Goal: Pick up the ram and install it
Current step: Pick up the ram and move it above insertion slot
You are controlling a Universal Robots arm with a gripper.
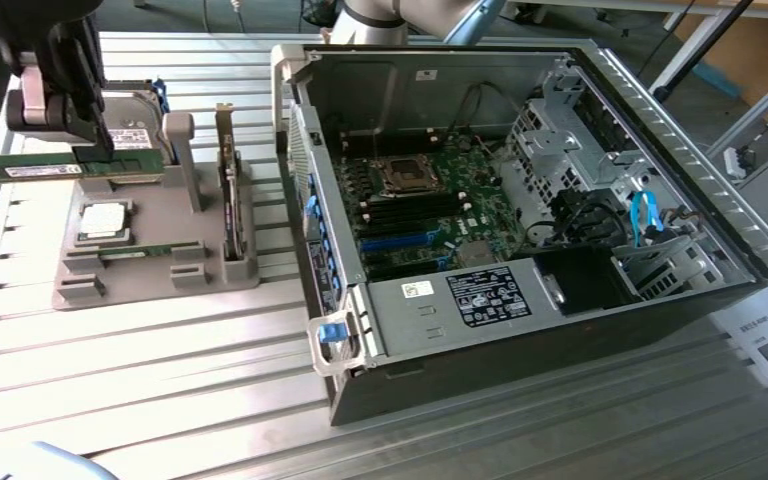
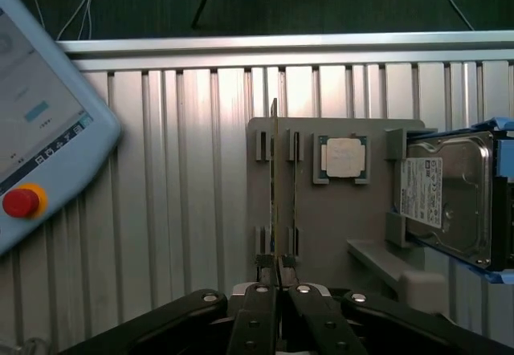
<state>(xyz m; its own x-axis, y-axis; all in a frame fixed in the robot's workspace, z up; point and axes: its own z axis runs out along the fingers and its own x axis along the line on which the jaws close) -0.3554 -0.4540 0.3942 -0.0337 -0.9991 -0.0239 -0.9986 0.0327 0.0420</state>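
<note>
Green ram (image 1: 51,166) edge-on between fingers (image 2: 261,300)

- Parts holder (image 1: 131,285) sits on the table (image 1: 157,390), at the exterior view's left of the computer case (image 1: 398,80).
- On it: processor (image 1: 101,222) flat, hard drive (image 2: 446,198) beside, expansion card (image 1: 231,200) upright.
- Ram (image 1: 24,167) hangs above the holder.

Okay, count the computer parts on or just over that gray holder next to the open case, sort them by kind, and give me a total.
ram: 2
processor: 1
hard drive: 1
expansion card: 1
Total: 5
</note>
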